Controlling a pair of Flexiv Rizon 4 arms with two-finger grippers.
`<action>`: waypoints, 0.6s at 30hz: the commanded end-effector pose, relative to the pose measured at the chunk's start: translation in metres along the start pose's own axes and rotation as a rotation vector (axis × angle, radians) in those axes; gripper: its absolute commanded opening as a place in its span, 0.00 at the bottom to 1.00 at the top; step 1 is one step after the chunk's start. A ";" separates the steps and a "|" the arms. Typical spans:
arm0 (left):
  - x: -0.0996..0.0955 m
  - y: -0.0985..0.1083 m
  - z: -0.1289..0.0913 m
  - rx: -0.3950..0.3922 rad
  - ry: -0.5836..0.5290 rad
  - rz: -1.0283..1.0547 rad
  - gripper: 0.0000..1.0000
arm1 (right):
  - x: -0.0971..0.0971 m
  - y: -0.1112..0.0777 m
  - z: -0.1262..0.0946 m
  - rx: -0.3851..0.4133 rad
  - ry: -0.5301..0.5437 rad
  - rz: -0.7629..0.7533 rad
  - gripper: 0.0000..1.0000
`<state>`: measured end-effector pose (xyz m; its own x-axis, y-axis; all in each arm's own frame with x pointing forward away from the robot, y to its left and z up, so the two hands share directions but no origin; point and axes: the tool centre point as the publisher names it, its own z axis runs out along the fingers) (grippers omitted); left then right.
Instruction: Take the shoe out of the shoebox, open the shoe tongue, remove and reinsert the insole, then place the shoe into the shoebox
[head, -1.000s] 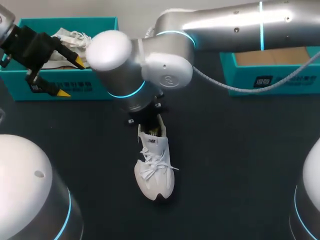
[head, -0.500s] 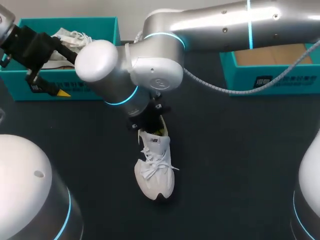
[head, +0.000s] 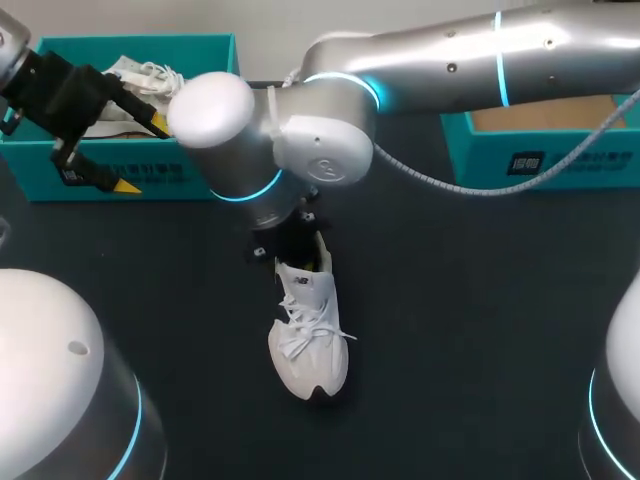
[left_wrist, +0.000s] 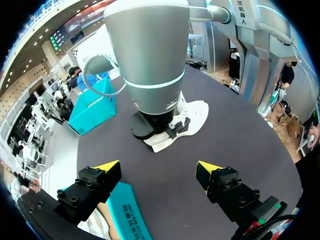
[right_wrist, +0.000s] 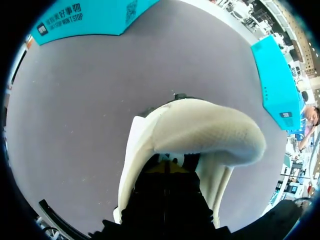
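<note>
A white laced shoe (head: 308, 340) lies mid-table, toe toward me. My right arm reaches across from the right, and its gripper (head: 298, 252) stands down in the shoe's heel opening. In the right wrist view the right gripper's (right_wrist: 166, 167) yellow tips are pressed together, shut, inside the shoe (right_wrist: 200, 132), whose white mesh heel edge arches ahead of them. No insole shows apart from the shoe. My left gripper (head: 142, 153) hangs open and empty over the front wall of the teal shoebox (head: 200, 180) at the far left. From the left gripper (left_wrist: 159, 170), the shoe (left_wrist: 192, 115) lies ahead under the right arm.
A second white shoe (head: 130, 75) lies in the left shoebox. Another teal box (head: 560, 160) with a brown inside stands at the far right. Bare dark table (head: 470, 330) lies on all sides of the shoe.
My right arm's wrist swung left, then partly back, with its gripper staying at the shoe's heel. The yellow seen in the shoe's opening earlier is now mostly covered. The left arm kept still.
</note>
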<state>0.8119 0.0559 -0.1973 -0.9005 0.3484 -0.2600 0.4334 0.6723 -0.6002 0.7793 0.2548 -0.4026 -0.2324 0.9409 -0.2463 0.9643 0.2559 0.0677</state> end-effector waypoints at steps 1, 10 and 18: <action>0.001 0.000 -0.001 -0.003 0.001 0.000 1.00 | 0.013 -0.002 0.014 -0.014 0.040 0.001 0.00; 0.001 0.000 -0.001 -0.003 0.001 0.000 1.00 | 0.005 0.001 -0.009 -0.061 0.006 0.021 0.00; 0.001 0.000 -0.001 -0.003 0.001 0.000 1.00 | -0.003 0.019 -0.025 -0.116 -0.016 0.029 0.00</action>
<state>0.8119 0.0559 -0.1973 -0.9006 0.3484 -0.2600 0.4334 0.6723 -0.6002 0.7944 0.2623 -0.3790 -0.2015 0.9443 -0.2602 0.9496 0.2535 0.1844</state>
